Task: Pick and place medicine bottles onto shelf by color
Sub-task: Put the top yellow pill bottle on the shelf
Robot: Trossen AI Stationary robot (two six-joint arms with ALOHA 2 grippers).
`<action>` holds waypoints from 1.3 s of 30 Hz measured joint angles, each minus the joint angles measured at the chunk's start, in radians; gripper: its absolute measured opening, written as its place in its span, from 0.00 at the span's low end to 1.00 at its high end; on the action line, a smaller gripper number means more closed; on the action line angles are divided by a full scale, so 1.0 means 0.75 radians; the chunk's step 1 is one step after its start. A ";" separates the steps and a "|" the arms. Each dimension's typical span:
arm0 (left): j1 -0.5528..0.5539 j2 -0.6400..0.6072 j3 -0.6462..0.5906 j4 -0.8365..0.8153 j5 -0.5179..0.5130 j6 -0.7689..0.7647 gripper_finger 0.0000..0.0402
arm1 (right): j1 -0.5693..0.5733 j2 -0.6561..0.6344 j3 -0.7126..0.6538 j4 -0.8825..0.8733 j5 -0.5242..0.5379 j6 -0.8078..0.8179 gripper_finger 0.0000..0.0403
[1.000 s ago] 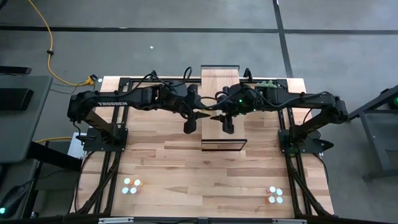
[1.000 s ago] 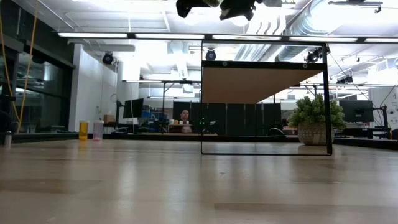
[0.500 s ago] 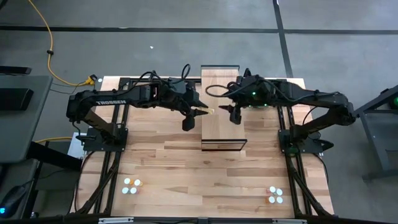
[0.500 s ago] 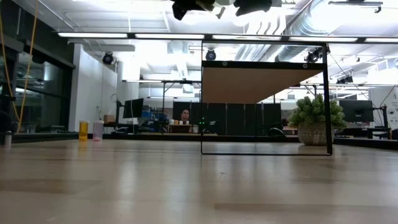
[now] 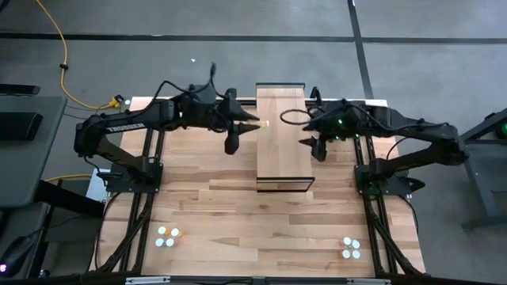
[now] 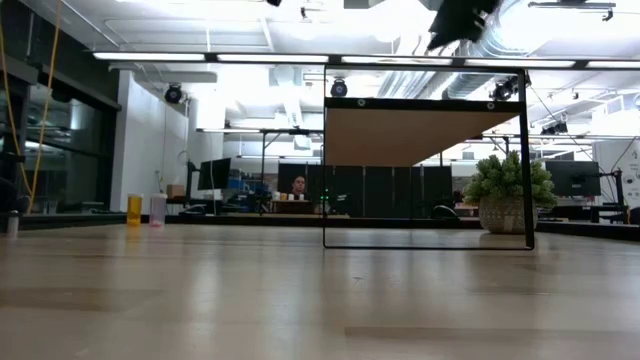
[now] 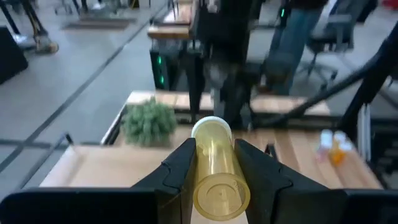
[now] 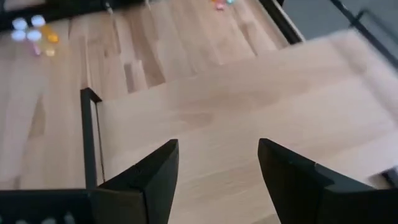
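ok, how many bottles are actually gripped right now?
1: a yellow bottle in the left claw, at the shelf's left edge. The right claw is open and empty, near the shelf's right edge.

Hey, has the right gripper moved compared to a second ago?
Yes. In the high view the right gripper, fingers open and empty, has gone from above the shelf to its right edge.
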 joint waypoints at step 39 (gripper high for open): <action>0.000 -0.005 -0.671 1.673 -0.151 -1.112 0.25 | 0.057 0.100 -0.043 0.877 -0.133 -0.217 0.52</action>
